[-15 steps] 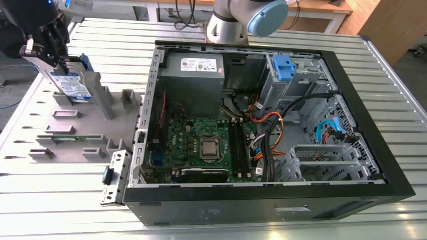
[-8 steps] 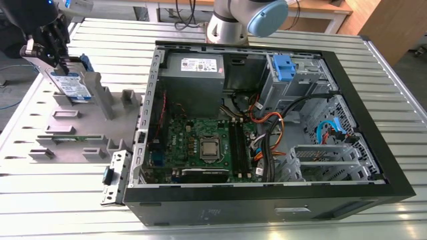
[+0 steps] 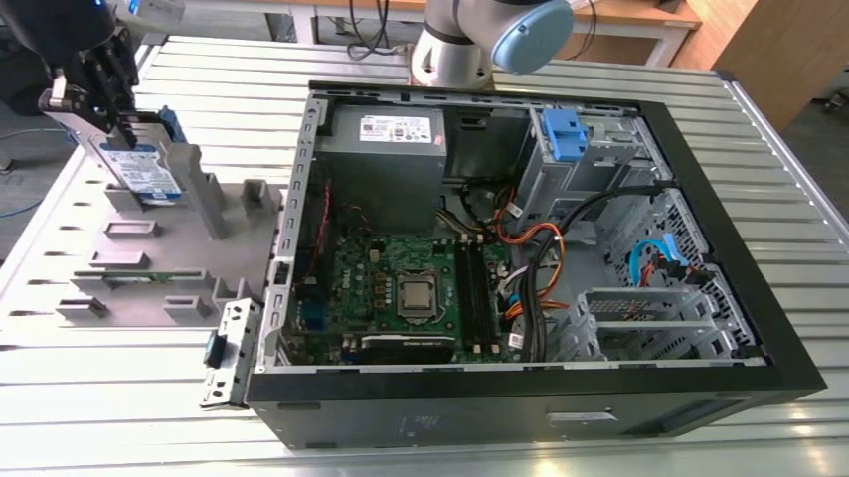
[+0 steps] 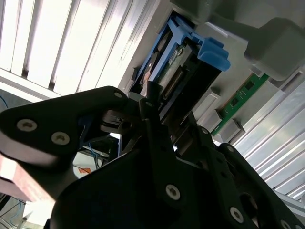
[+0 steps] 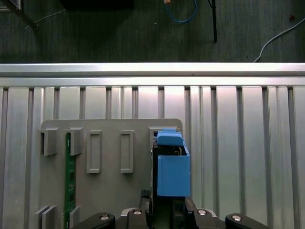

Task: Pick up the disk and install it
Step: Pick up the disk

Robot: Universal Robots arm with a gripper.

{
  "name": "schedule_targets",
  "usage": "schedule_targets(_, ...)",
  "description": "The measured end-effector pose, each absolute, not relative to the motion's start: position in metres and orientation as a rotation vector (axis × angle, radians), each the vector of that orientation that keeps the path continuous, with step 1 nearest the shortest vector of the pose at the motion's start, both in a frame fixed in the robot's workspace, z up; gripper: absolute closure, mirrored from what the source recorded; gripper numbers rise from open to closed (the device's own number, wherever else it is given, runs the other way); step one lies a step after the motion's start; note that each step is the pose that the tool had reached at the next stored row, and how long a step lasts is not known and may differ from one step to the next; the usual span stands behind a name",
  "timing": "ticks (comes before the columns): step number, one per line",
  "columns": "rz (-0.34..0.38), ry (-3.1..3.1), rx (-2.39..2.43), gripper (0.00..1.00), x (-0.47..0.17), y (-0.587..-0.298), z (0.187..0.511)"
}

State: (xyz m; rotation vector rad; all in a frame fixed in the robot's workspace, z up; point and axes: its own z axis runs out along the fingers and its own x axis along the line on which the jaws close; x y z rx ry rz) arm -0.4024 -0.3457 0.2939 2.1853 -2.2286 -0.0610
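The disk (image 3: 146, 171), silver with a white-and-blue label in a blue carrier, stands on edge in a slot of the grey holder block (image 3: 166, 283) at the exterior view's left. My gripper (image 3: 123, 134) comes down on it from above, with a black finger on either face, shut on its upper end. In the first wrist view the disk's blue carrier (image 5: 173, 174) sits between the gripper (image 5: 169, 204) fingers. The second wrist view has the disk's connector edge (image 4: 177, 76) right at a fingertip (image 4: 151, 102).
An open computer case (image 3: 743, 328) lies on the slatted metal table (image 3: 80, 417), motherboard up. A blue latch (image 3: 564, 134) sits at its drive bay, beside a grey box with a white sticker (image 3: 385, 134). A green memory stick (image 5: 69, 176) lies in the holder block.
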Motion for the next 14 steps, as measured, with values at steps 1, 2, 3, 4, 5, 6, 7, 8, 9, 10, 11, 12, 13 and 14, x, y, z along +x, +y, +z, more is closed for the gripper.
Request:
schedule_targets(1,-0.061,-2.228,2.185,0.65,-0.4024,-0.3457,0.2952)
schedule_targets(2,-0.061,-2.228,2.185,0.65,-0.4024,-0.3457,0.2962)
schedule_targets(3,-0.061,-2.228,2.185,0.65,-0.4024,-0.3457,0.2972)
schedule_targets(4,-0.061,-2.228,2.185,0.65,-0.4025,-0.3457,0.2982)
schedule_targets(5,-0.061,-2.228,2.185,0.65,-0.4025,-0.3457,0.2991)
schedule_targets(6,-0.061,-2.228,2.185,0.65,-0.4025,-0.3457,0.3000)
schedule_targets(7,-0.061,-2.228,2.185,0.65,-0.4025,-0.3456,0.3009)
schedule_targets(8,-0.061,-2.228,2.185,0.65,-0.4025,-0.3456,0.3018)
schedule_targets(9,-0.061,-2.228,2.185,0.65,-0.4025,-0.3457,0.3019)
schedule_targets(10,-0.061,-2.228,2.185,0.65,-0.4025,-0.3457,0.3026)
schedule_targets(11,-0.061,-2.228,2.185,0.65,-0.4025,-0.3457,0.3032)
schedule_targets(12,-0.061,-2.228,2.185,0.65,-0.4025,-0.3457,0.3032)
schedule_targets(13,-0.061,-2.228,2.185,0.65,-0.4025,-0.3457,0.3032)
schedule_targets(14,-0.061,-2.228,2.185,0.65,-0.4025,-0.3456,0.3032)
